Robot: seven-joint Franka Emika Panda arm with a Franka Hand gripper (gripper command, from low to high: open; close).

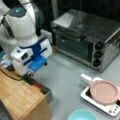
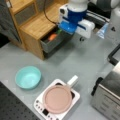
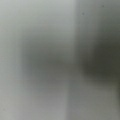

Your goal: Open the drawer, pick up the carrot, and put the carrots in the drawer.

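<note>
The grey drawer [image 1: 47,95] [image 2: 53,44] stands pulled out from under the light wooden top [image 1: 17,96] [image 2: 37,23] in both front views. The orange carrot [image 1: 36,87] [image 2: 52,37] lies inside it, with a bit of green [image 2: 59,31] at the drawer's back. My gripper [image 1: 28,74] [image 2: 60,30] hangs over the counter just beside the drawer, close to the carrot, its fingertips showing below the white and blue hand. The wrist view holds only blurred grey surfaces.
A steel toaster oven [image 1: 85,37] [image 2: 110,97] with black knobs stands on the grey counter. A white cooker [image 1: 110,107] [image 2: 41,106] carries a pink pan [image 1: 103,91] [image 2: 57,98]. A teal bowl [image 1: 82,115] [image 2: 27,77] sits near the cabinet.
</note>
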